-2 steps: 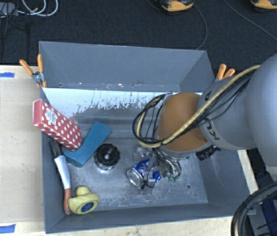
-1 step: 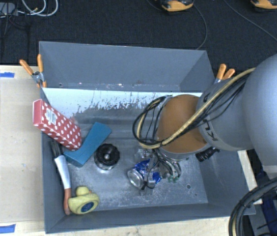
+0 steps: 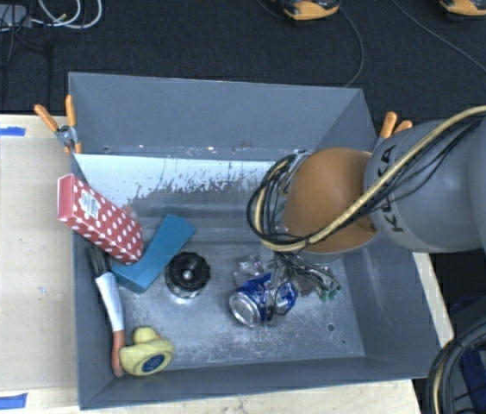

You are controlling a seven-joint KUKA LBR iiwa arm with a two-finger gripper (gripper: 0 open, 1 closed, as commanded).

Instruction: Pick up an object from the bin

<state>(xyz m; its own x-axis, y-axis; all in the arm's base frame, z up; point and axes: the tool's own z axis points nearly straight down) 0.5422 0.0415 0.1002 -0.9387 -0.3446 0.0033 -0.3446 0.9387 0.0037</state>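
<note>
Hand (image 3: 290,274) low over the crushed blue can (image 3: 256,304) at the bin's (image 3: 226,119) mid-floor; how open it is, I cannot tell. Light, thin, slippery metal, I judge: pinch across its flattened middle. Black knob (image 3: 187,274) lies near.

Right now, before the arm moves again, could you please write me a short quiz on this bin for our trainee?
1. True or false: the red white-dotted box lies at the left side of the bin.
2. Which thing lies right by the gripper? A) yellow duck toy B) crushed blue can C) white marker
3. Fill in: the black round knob stands just right of the blue ___.

Key: 1 true; 2 B; 3 block.
</note>
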